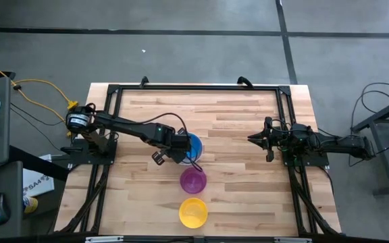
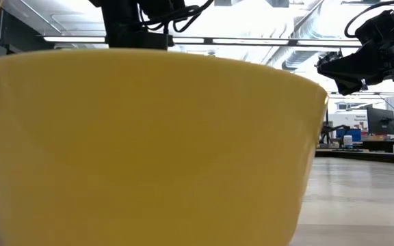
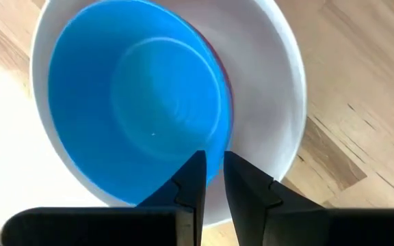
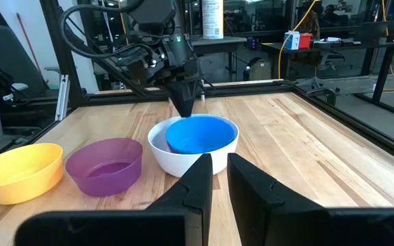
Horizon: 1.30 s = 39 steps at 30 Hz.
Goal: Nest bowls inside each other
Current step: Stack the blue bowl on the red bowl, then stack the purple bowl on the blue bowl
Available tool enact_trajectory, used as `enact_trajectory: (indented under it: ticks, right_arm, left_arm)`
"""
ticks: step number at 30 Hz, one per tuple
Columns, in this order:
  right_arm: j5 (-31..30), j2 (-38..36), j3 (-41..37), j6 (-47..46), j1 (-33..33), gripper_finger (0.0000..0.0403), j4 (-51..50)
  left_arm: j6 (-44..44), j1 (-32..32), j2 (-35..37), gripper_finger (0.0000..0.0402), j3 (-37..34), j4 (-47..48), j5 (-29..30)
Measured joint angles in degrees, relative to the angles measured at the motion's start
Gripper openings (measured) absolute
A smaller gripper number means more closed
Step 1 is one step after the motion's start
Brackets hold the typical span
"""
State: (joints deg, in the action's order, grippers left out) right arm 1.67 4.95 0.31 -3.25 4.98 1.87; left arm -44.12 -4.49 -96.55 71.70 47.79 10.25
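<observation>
The left pincer (image 4: 185,102) hangs point-down over the middle of the table (image 1: 242,135), its two fingers (image 3: 191,179) drawn narrow with only a thin slit between them. Its tips are at the near rim of the blue bowl (image 3: 135,102). In the right wrist view the pincer's tip comes down at the blue bowl's far edge; whether it touches the rim I cannot tell.

The blue bowl lies tilted inside the larger white bowl (image 3: 269,102), pushed toward one side, and a thin strip of pink-red bowl (image 3: 226,82) shows between blue and white. In the high view this stack sits at centre frame, half covered by the left arm.

Just below it in the high view stands the purple bowl (image 1: 193,180), upright and apart from the stack, and below that, near the bottom edge, the yellow bowl (image 1: 193,211), also alone. The yellow bowl fills nearly the whole low view.

The right pincer (image 1: 251,139) waits at right of centre in the high view, raised above the table, pointing toward the stack, fingers (image 4: 197,184) narrow and holding nothing.
</observation>
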Motion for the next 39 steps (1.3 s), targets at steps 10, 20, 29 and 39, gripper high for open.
enact_trajectory:
  ticks: [10, 20, 29, 39]
  right_arm:
    - [0.0, 0.0, 0.0, 0.0, 0.0, 0.0039, 0.0]
    - [0.0, 0.2, 0.0, 0.0, 0.0, 0.0039, -0.1]
    - [-0.1, 1.4, 0.0, 0.0, 0.0, 0.0039, -0.3]
    - [0.0, 2.7, 0.0, 0.0, 0.0, 0.0039, -0.1]
  left_arm:
    - [2.3, 0.0, 3.3, 0.0052, 0.1, 2.2, -0.4]
    - [2.6, 0.5, 9.0, 0.0052, 0.1, 7.1, -0.5]
    - [4.9, 0.8, 14.3, 0.0052, -0.3, 7.3, -11.4]
    - [8.7, 0.8, 22.7, 0.0051, -7.3, -1.4, -24.3]
